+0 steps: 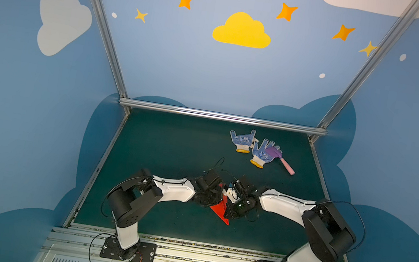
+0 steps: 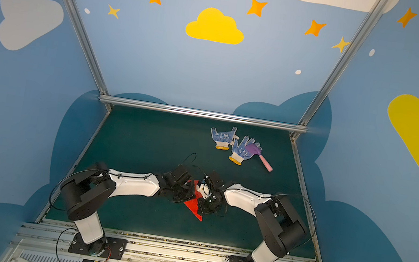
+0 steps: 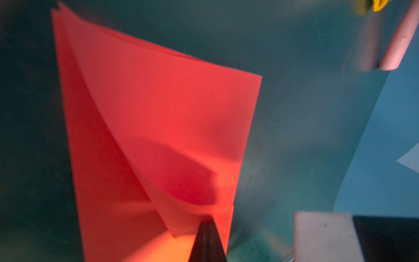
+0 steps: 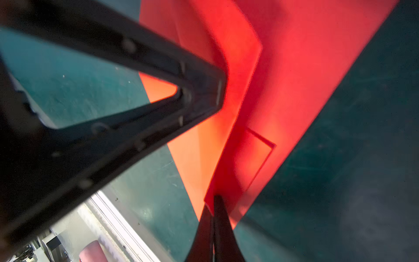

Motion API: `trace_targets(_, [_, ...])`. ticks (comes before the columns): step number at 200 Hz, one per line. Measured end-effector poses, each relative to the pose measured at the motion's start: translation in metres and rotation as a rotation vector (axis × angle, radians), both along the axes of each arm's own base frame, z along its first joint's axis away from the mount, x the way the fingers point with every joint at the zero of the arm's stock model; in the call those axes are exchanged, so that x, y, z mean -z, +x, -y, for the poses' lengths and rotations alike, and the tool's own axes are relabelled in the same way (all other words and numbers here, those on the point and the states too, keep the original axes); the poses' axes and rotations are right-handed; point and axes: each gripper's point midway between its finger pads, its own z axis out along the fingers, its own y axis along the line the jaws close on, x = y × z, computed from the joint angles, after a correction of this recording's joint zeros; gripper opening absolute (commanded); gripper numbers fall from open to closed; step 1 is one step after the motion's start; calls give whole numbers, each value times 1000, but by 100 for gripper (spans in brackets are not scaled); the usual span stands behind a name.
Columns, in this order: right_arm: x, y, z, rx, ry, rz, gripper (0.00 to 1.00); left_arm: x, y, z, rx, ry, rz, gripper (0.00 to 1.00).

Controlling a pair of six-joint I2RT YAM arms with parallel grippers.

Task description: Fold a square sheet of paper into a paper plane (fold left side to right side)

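L gripper clamped shut on red paper plane fold; R gripper pinched shut on its edge; both meet mid green mat.

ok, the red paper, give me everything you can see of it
The red paper is thin and bright red, folded into a layered pointed dart with loose flaps and sharp creases. It is mid-table, tip toward the near edge. The left gripper and right gripper are each shut on it. Contact with the green mat is unclear.
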Motion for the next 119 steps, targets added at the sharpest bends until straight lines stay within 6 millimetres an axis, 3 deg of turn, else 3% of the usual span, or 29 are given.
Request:
trace_targets(30, [0,0,0,0,-1,-1,0,-2,3,3,5,-15,18,6])
trace_targets(119, [-2,-1,-8,-12,33,-9,20,4,6,2,-5,-2,26,4])
